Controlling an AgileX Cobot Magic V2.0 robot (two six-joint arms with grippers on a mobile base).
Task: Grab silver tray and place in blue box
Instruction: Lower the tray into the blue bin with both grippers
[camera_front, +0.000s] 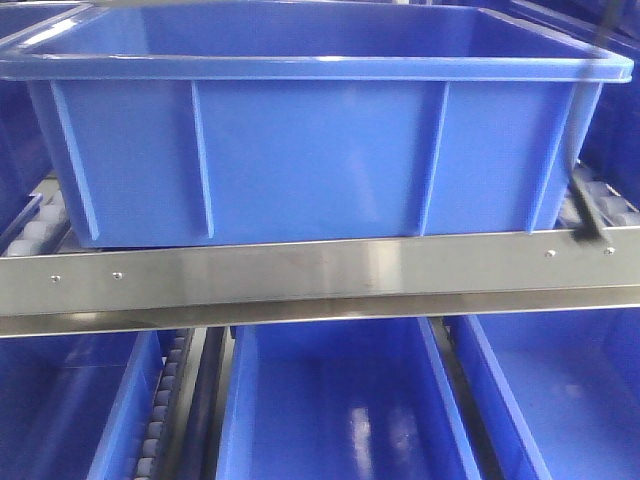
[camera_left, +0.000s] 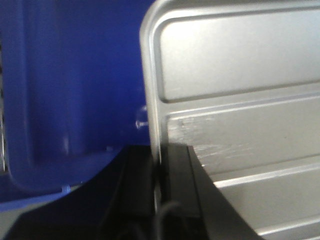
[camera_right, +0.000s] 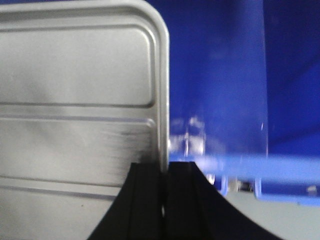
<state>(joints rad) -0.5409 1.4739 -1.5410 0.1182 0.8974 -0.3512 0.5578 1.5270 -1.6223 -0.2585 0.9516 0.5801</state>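
Fingers of the left gripper (camera_left: 159, 200) were closed on the left rim of the silver tray (camera_left: 240, 100); the right gripper (camera_right: 164, 200) clamped the opposite rim likewise. Both arms should lower evenly, I judged, keeping the tray level. It hung beside blue plastic, probably the blue box (camera_front: 310, 150). Its long axis apparently spanned the grippers.

The blue box (camera_front: 300, 150) sits on a roller rack (camera_front: 300, 275) (more crates (camera_front: 330, 410) below).
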